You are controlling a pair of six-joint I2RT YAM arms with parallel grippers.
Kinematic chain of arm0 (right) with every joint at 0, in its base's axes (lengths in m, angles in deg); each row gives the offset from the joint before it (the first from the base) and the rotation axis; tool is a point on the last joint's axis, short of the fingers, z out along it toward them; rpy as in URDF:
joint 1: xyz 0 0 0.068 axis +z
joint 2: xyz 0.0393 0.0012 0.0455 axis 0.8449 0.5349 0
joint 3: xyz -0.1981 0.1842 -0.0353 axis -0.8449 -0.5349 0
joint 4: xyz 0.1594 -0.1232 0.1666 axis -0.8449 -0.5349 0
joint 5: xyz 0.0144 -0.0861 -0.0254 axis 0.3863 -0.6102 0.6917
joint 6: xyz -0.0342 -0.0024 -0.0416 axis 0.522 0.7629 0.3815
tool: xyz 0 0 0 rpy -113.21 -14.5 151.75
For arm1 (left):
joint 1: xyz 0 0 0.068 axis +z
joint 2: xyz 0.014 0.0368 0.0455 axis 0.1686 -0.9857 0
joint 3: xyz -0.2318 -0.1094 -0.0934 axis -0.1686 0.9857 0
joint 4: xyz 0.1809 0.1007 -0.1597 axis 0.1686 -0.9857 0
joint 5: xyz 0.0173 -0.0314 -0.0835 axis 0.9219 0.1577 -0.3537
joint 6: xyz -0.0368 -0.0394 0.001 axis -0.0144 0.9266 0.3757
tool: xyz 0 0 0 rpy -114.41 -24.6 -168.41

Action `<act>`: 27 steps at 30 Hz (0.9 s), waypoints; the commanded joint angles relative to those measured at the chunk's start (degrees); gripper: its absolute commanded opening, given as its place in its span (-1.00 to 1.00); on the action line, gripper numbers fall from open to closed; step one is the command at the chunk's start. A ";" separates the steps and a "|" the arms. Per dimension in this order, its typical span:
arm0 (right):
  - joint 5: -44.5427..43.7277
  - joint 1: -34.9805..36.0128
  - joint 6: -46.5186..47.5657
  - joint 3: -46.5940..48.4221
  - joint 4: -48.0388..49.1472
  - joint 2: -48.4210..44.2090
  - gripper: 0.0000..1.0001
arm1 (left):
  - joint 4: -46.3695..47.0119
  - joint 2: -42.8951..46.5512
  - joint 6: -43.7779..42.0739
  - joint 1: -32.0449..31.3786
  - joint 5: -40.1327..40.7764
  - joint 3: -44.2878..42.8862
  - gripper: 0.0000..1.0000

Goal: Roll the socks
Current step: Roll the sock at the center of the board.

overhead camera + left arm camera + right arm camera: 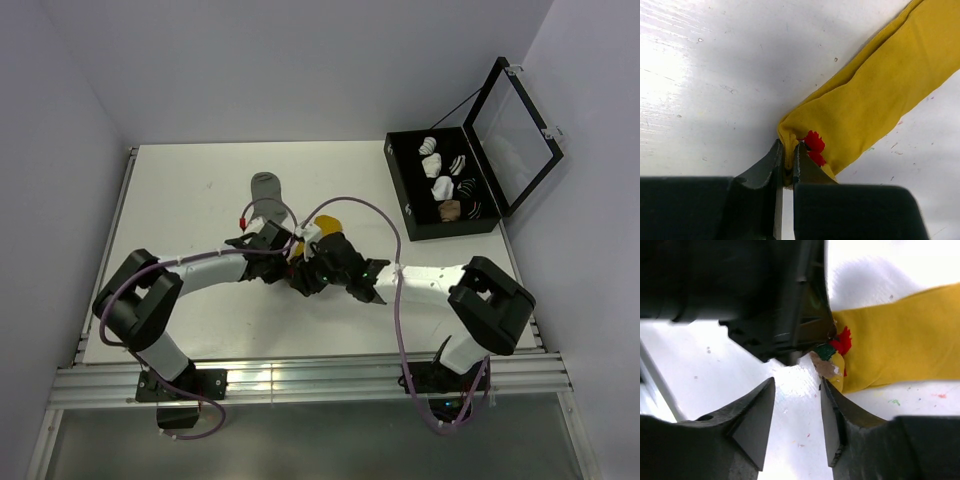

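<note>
The mustard-yellow sock (875, 95) lies flat on the white table, its red mark (813, 145) at the near end. My left gripper (788, 150) is shut on that end's folded edge. The sock also shows in the right wrist view (900, 335) and, partly hidden by the arms, in the top view (328, 222). My right gripper (796, 385) is open and empty, its right finger (832, 405) just beside the sock's end, facing the left gripper's body (765, 295). The grey sock (266, 195) lies flat beyond the left gripper (291, 252). The right gripper (308, 272) sits beside the left one.
An open black case (440, 185) at the table's back right holds several white, striped and tan sock bundles, its clear lid (515, 130) propped upright. The table's front rail (300, 380) runs by the arm bases.
</note>
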 commanded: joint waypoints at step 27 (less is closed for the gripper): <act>-24.48 10.40 14.73 -2.95 20.84 10.45 0.03 | -6.38 -7.01 -11.88 7.97 -10.69 -7.76 -0.99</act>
